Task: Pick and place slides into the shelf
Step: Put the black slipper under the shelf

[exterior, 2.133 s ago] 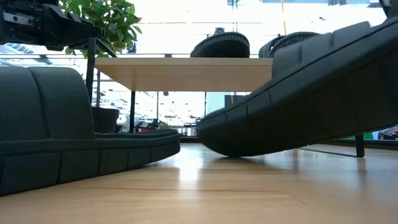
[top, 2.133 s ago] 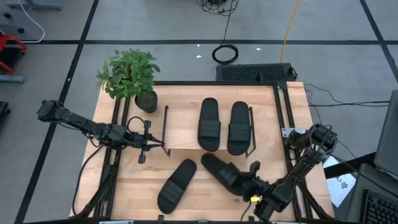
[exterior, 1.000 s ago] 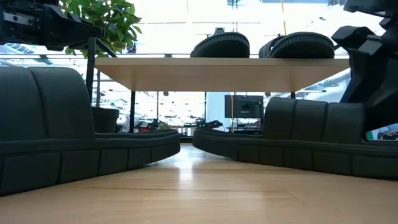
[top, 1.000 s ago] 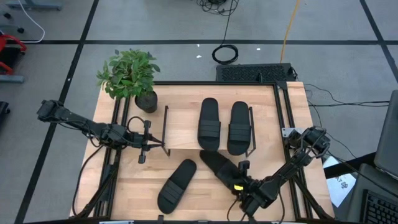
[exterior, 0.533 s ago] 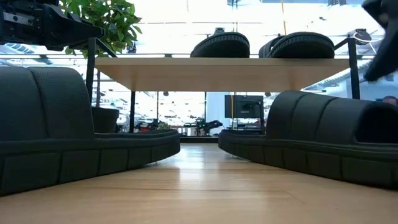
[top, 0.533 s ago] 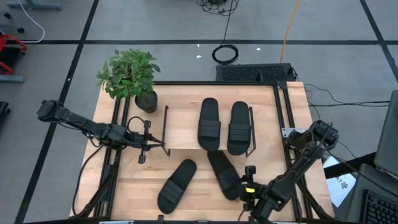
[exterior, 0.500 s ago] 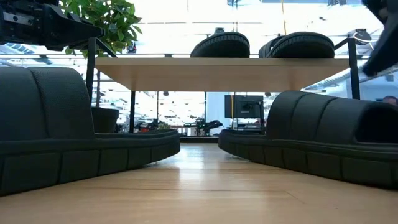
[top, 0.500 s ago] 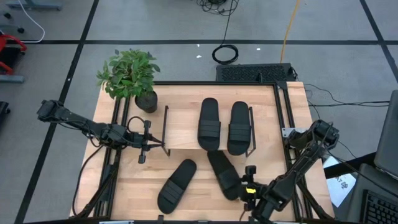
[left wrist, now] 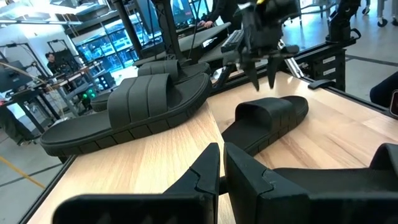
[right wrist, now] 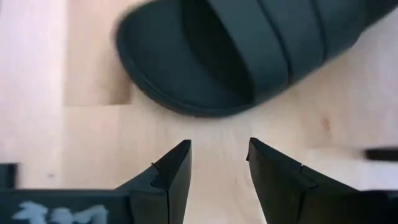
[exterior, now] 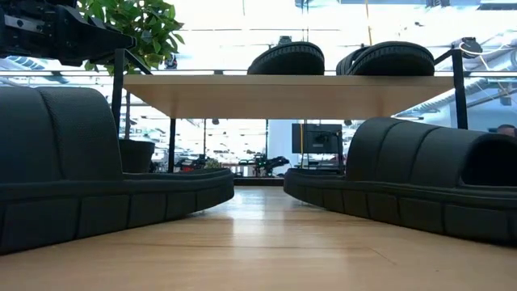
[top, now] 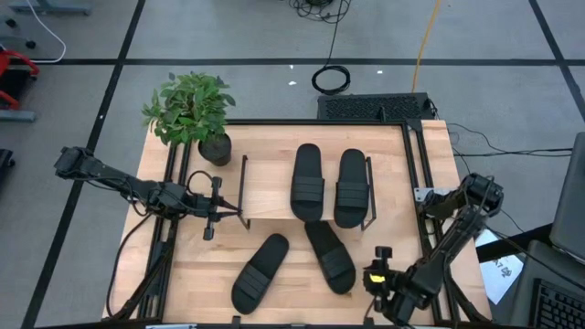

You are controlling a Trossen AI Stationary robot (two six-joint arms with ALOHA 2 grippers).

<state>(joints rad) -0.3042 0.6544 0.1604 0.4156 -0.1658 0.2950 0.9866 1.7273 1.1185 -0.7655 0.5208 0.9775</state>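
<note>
The bench (top: 274,292) carried everything, and the shelf (top: 271,186) stood across its middle, its light board raised on a thin black wire frame so that footwear could sit on top. Two slides on the shelf (top: 307,183) lay side by side, soles down and parallel, already stowed, which left room on the bare part of the board beside them for the remaining pair. That pair rested flat on the bench in front of the shelf: the left loose slide (top: 260,271) angled away toward the near edge, and the right loose slide (top: 330,255) with one end close to the shelf's front edge. Their splayed positions suggested neither was lined up with the board yet. A potted plant (top: 192,111) stood at the far corner, clear of the work.

The right arm reached in along the near edge, its wrist bent so the right claw (top: 379,274) pointed down at the wood just beside the right loose slide. In the wrist view its fingers (right wrist: 171,171) stood apart with bare bench between them and the sandal's rounded end just ahead; it held nothing. The left arm stretched from its side of the bench toward the shelf's end post, where the left claw (top: 212,219) was clenched on the thin black frame.
</note>
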